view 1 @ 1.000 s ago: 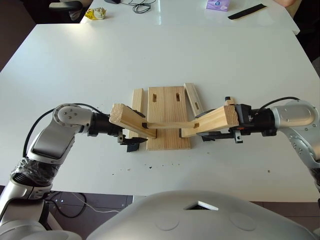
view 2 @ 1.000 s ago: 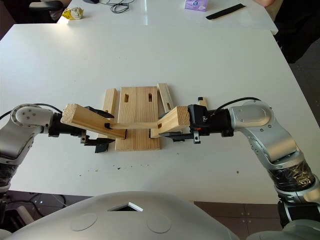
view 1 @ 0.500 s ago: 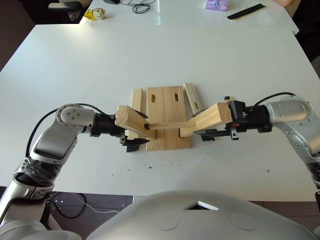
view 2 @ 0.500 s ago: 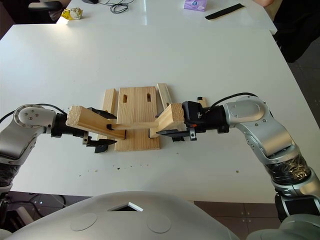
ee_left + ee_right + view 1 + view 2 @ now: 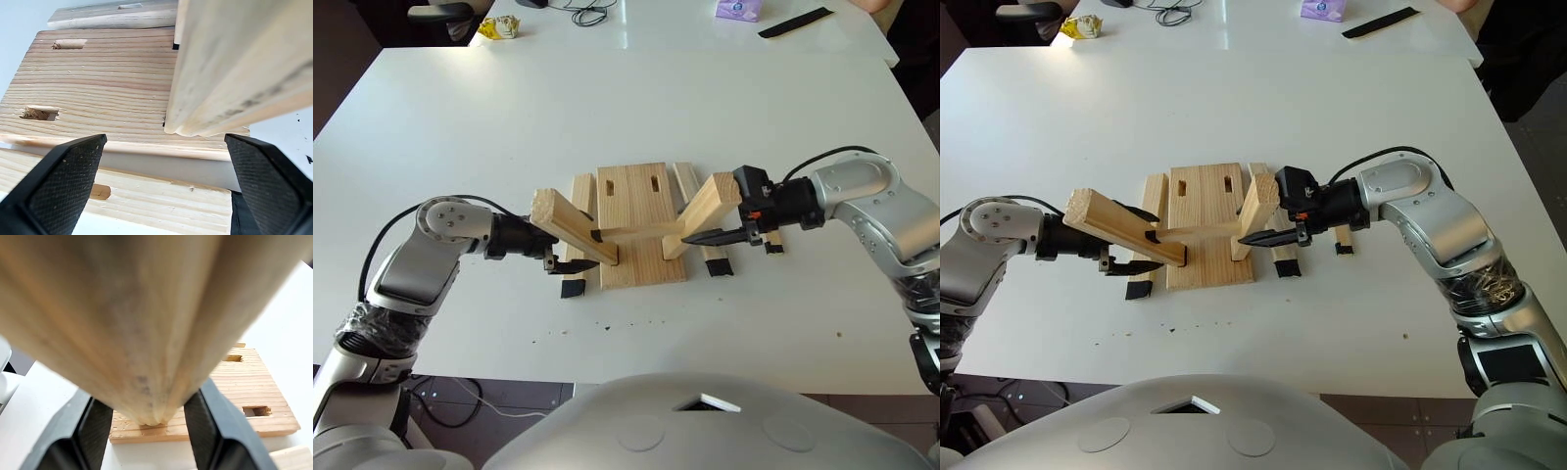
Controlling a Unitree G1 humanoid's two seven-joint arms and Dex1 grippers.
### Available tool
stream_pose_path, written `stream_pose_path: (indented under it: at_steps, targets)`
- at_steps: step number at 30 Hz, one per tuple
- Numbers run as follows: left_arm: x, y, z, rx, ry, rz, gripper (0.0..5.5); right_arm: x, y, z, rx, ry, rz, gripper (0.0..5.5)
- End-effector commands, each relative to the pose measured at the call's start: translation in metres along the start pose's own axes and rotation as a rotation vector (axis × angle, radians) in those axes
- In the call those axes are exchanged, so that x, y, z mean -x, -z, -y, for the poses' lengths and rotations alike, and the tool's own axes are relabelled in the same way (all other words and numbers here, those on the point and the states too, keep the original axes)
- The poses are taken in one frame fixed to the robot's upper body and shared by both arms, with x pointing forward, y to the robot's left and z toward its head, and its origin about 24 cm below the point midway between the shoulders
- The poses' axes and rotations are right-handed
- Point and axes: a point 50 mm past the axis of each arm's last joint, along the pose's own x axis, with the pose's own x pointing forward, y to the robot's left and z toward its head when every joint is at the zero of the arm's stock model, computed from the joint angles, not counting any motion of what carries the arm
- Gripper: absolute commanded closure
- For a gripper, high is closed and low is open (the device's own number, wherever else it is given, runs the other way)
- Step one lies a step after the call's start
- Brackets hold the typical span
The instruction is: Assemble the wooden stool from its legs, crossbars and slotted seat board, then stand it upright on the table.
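Observation:
The slotted seat board (image 5: 632,201) lies flat on the table. On its near half stand two thick wooden legs joined by a thin crossbar (image 5: 636,233). My left gripper (image 5: 570,262) is open at the left leg (image 5: 566,225), which slopes down toward the board. On the other side, the right leg (image 5: 701,211) stands steeper, with my right gripper (image 5: 707,235) shut on it. In the right wrist view this leg (image 5: 146,318) sits between both fingers (image 5: 98,431). In the left wrist view the left leg (image 5: 234,63) meets the board (image 5: 98,93).
A loose leg (image 5: 582,191) lies left of the board and another (image 5: 686,180) right of it. Small black pieces (image 5: 570,290) (image 5: 717,264) (image 5: 773,247) sit on the table. At the far edge are a yellow packet (image 5: 499,26), a purple box (image 5: 739,10) and a black strip (image 5: 795,22).
My right gripper has swung inward and away from me, tipping its leg steeper. The joined legs and crossbar now sit further back over the board. The left leg shifted only slightly.

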Motion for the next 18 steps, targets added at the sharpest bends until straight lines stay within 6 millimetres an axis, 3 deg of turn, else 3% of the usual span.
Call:
stream_pose_path:
  at_steps: [1,6,11,15,18]
  targets:
    - [-0.028,-0.019,0.017,-0.085,0.112,0.106,1.02,-0.033,0.064,-0.020,-0.242,-0.071,-0.226,3.49]
    - [-0.032,-0.016,0.020,-0.077,0.108,0.103,1.02,-0.037,0.070,-0.019,-0.252,-0.062,-0.222,3.49]
    - [-0.016,-0.002,0.007,-0.058,0.046,0.049,1.02,-0.038,0.064,-0.020,-0.234,-0.034,-0.173,3.49]
    - [0.000,0.009,-0.015,-0.031,-0.058,0.027,1.02,-0.046,0.062,-0.009,-0.257,0.087,-0.120,2.67]
    - [0.003,0.013,-0.021,-0.023,-0.080,0.027,1.02,-0.051,0.069,0.000,-0.270,0.193,-0.113,2.53]
